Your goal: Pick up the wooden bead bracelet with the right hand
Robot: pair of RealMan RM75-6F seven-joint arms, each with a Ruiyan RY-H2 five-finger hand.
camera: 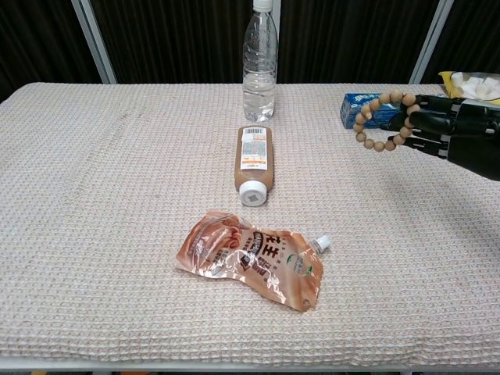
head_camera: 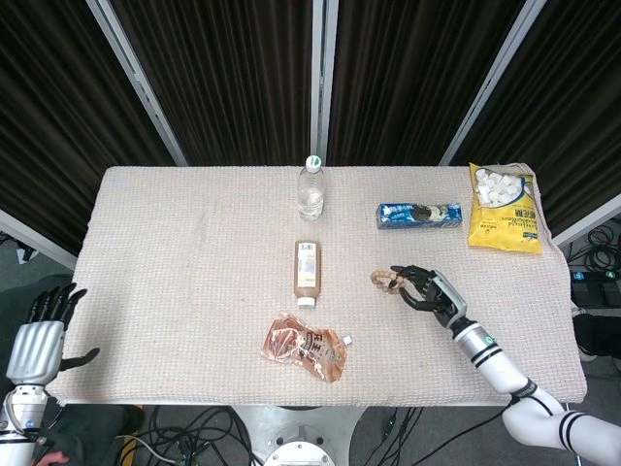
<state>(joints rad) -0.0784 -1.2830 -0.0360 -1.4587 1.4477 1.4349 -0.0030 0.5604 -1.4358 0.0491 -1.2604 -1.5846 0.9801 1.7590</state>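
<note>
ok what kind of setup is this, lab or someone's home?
Most likely a lab or data-collection rig, not a home. Black curtain panels on metal frames back the table, loose cables trail on the floor below its front edge, and the cloth holds assorted test items such as a water bottle.

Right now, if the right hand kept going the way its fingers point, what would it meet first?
The right hand, holding the wooden bead bracelet off the table, points toward the robot's left. Likely nothing first: the brown bottle lies lower. Depth is uncertain.
</note>
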